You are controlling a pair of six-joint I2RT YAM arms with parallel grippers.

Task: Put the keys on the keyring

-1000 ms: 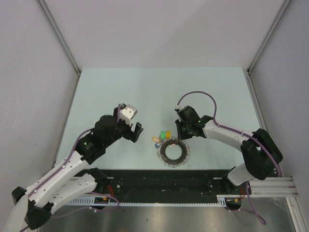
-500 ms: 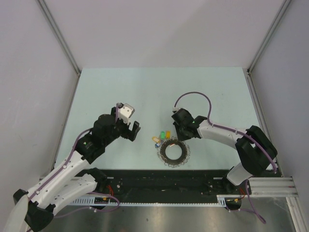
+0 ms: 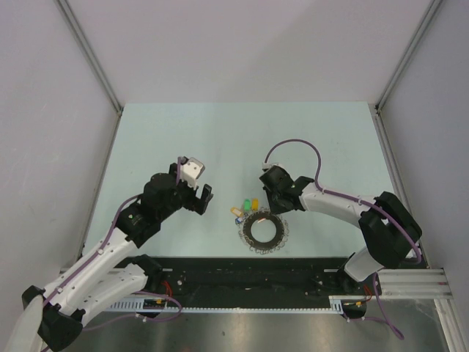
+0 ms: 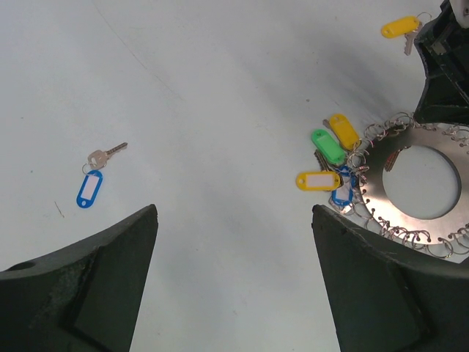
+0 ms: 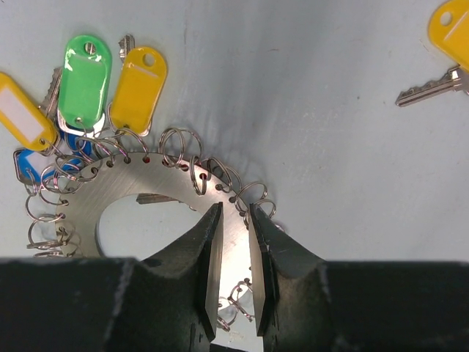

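Spread wide and empty, the left gripper point(image 4: 234, 213) hangs above the table point(image 4: 220, 88). The blue-tagged key point(image 4: 91, 183) lies loose, well apart from the keyring point(image 4: 375, 192). The yellow-tagged key point(image 5: 448, 37) lies near the right gripper point(image 5: 232, 213), whose jaws stand nearly together over the keyring's rim. I cannot tell whether they pinch anything.

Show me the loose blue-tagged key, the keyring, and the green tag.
blue-tagged key point(image 4: 89, 189): left wrist view, on its blue tag.
keyring point(image 5: 135, 178): right wrist view, on the disc's upper band.
green tag point(image 5: 86, 73): right wrist view, middle of the tag.
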